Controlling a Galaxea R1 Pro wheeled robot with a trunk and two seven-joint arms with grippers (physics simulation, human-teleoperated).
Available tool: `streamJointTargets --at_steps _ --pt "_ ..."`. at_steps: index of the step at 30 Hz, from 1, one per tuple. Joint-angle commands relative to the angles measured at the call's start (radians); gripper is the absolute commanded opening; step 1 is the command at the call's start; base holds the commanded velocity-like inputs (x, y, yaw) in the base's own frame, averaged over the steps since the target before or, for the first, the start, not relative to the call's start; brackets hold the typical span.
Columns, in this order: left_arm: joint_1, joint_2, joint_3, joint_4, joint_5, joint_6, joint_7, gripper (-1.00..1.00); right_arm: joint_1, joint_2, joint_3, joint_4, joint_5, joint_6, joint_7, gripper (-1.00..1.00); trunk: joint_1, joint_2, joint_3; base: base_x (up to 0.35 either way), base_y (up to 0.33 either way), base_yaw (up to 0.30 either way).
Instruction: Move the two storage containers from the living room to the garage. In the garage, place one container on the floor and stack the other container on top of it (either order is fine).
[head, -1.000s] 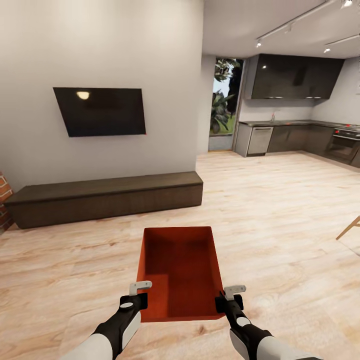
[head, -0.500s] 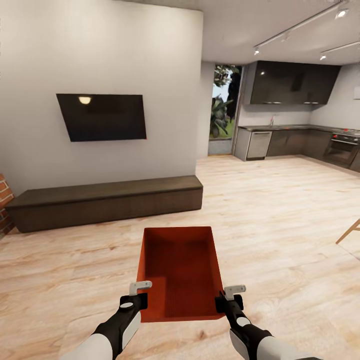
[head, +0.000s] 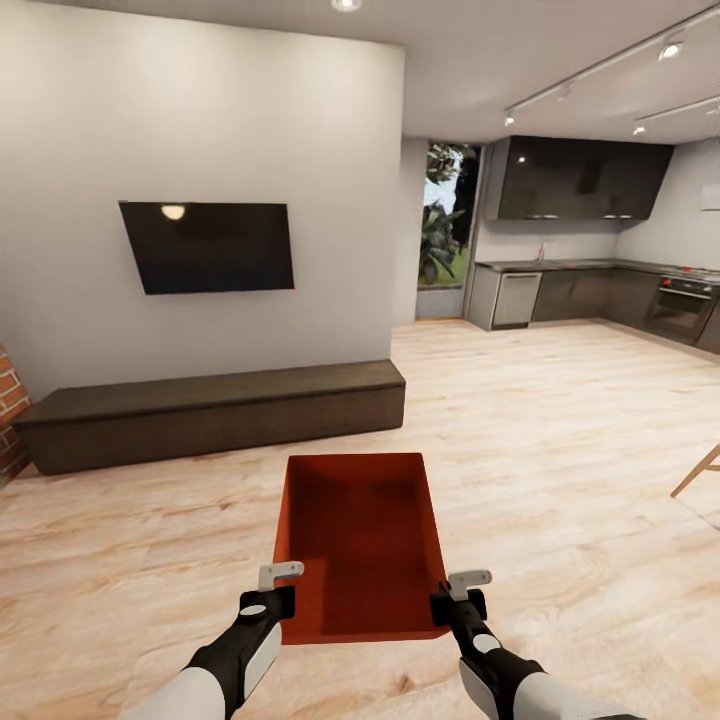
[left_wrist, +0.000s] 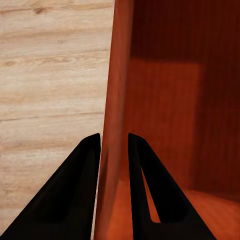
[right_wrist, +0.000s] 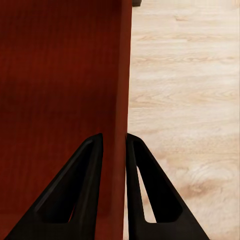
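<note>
I hold one smooth orange-red storage container (head: 360, 545) above the living room's pale plank floor (head: 560, 450), left gripper (left_wrist: 114, 145) and right gripper (right_wrist: 114, 145) each pinching a side wall; its underside is hidden, the brick fireplace (head: 10, 415) cut off.

One orange-red storage container (head: 360, 545) is seen, a rectangular open-top bin with plain smooth walls and an empty interior. It is held level above the pale wood-plank floor (head: 560, 450) of the living room, long axis pointing away from the robot. Its near left wall is clamped by the left gripper (left_wrist: 114, 150), its near right wall by the right gripper (right_wrist: 114, 147).
</note>
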Motion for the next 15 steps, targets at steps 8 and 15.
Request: streamJointTargets --at_steps 8,15 --pt "0.0 0.003 0.01 -0.002 -0.004 0.006 0.018 -1.0 -0.001 -0.003 -0.03 0.0 -0.009 -0.005 -0.019 -1.0 -0.031 0.056 0.037 0.0 0.0 0.0" --pt "0.0 0.003 0.011 -0.002 -0.004 0.006 0.018 -1.0 -0.001 -0.003 -0.03 0.0 -0.009 -0.005 -0.019 -1.0 -0.058 0.105 0.07 0.0 0.0 0.0"
